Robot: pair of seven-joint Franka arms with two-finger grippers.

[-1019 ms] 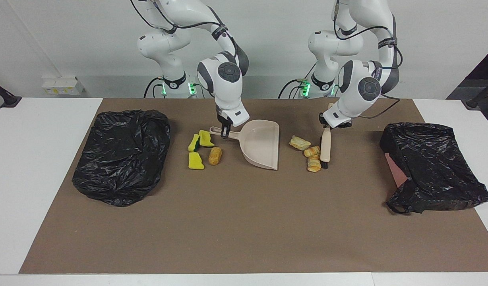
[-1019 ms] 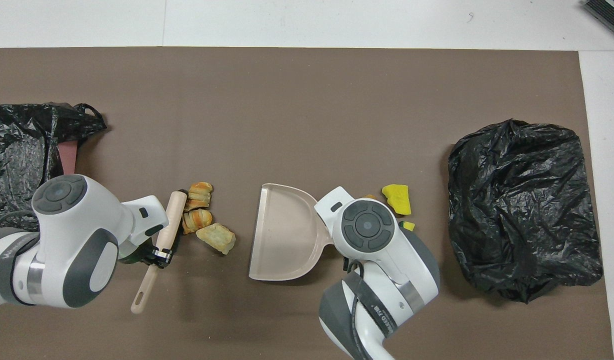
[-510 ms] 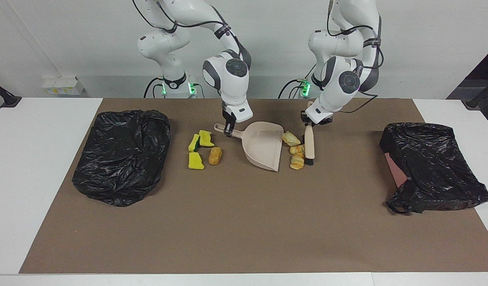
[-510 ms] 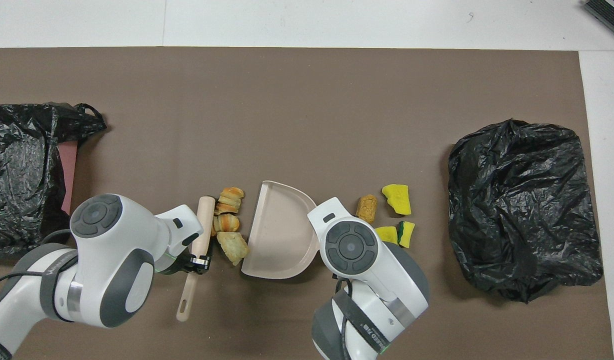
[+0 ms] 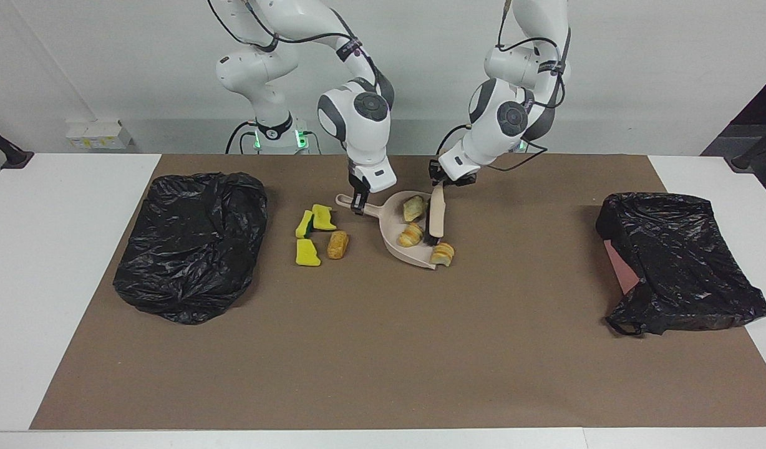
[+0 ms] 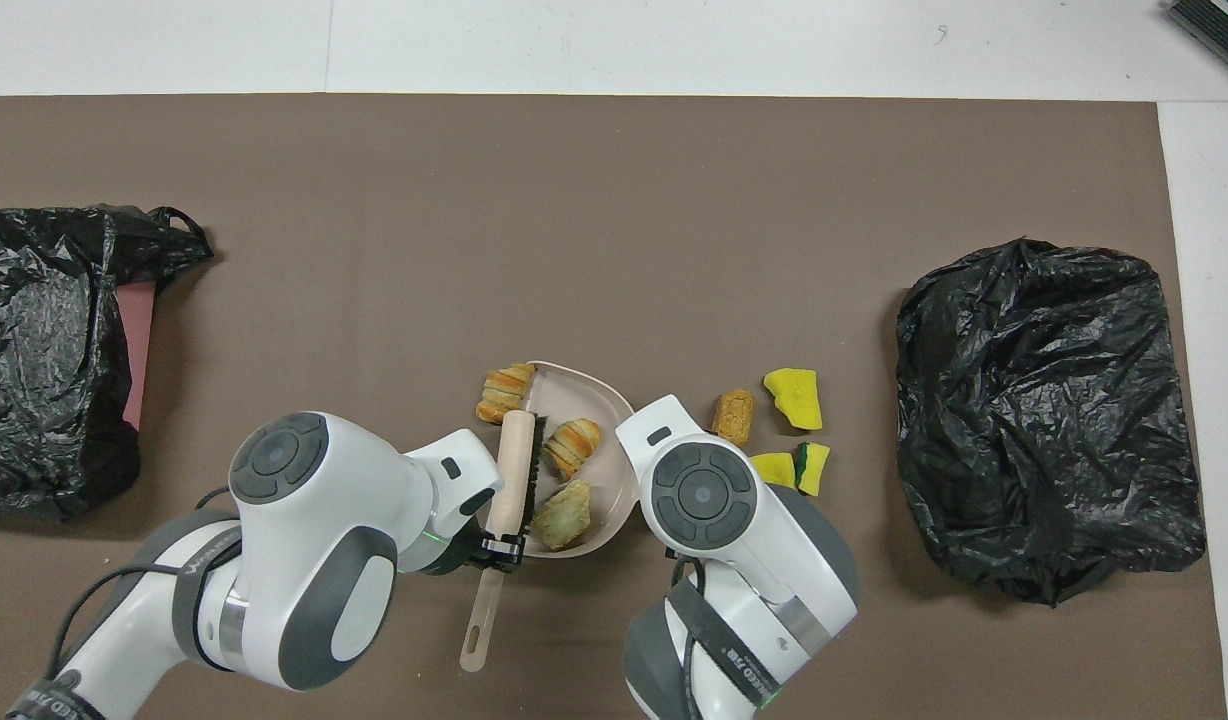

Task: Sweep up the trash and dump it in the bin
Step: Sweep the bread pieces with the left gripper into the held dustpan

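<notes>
while the left claw (image 5: pixel 437 184) stays clamped on the brush (image 5: pixel 435 216), drive its bristles deeper into the dustpan (image 5: pixel 397 244), whose handle the right claw (image 5: pixel 358 208) pinches. two bread pieces (image 5: pixel 412 234) lie inside; a third (image 5: pixel 443 254) straddles the lip and needs another angled stroke. three sponge bits (image 5: pixel 307 252) and one bread piece (image 5: pixel 337 244) wait near the dustpan's handle.
</notes>
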